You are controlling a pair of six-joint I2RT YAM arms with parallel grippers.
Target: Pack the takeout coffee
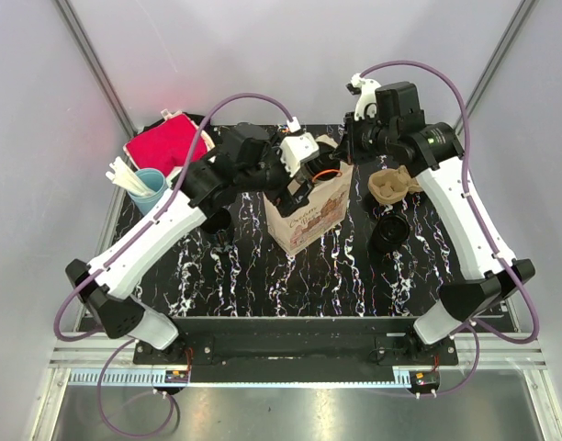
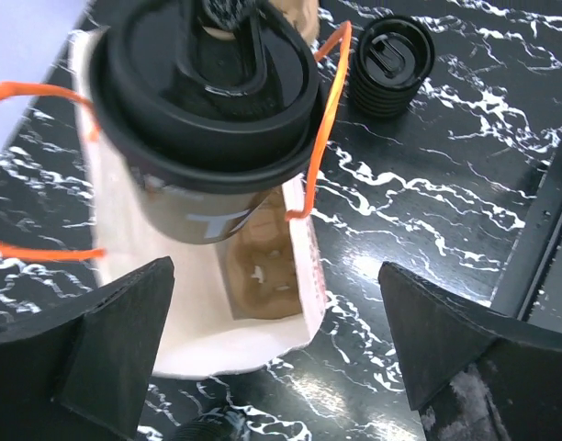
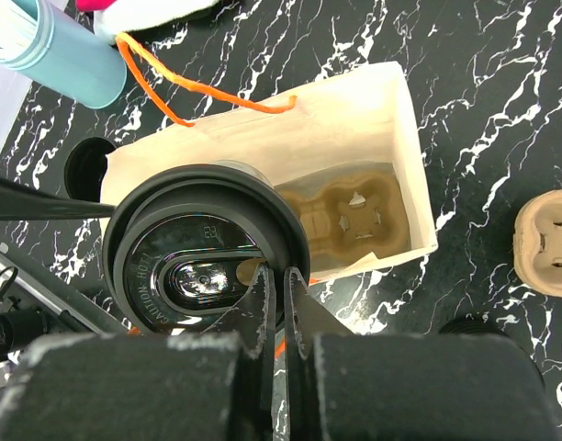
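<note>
Red cloth [image 1: 162, 142] is seen at the far left of the black marbled desk [image 1: 354, 276], with a pale blue cup [image 1: 151, 191] of white sticks just in front of it. The left claw [image 2: 276, 303] is spread wide, its two fingers [image 2: 106, 349] set to either side of the paper bag [image 2: 198, 340], and nothing is gripped between them. The bag is stood upright at the middle of the desk, its orange handles [image 2: 329, 101] hanging loose, and a cardboard tray [image 3: 350, 216] is seen lying on its bottom. The coffee cup [image 2: 203, 197], capped by a black lid [image 3: 207, 266], is held at the bag's open mouth, beside the tray; whether its base has been set down cannot be told. The lid's carry loop is pinched by the closed right claw [image 3: 279, 285]. Further right, a second cardboard tray [image 1: 391, 184] and a black ribbed cup [image 1: 389, 231] are found on the desk, near each other and apart from the bag.
</note>
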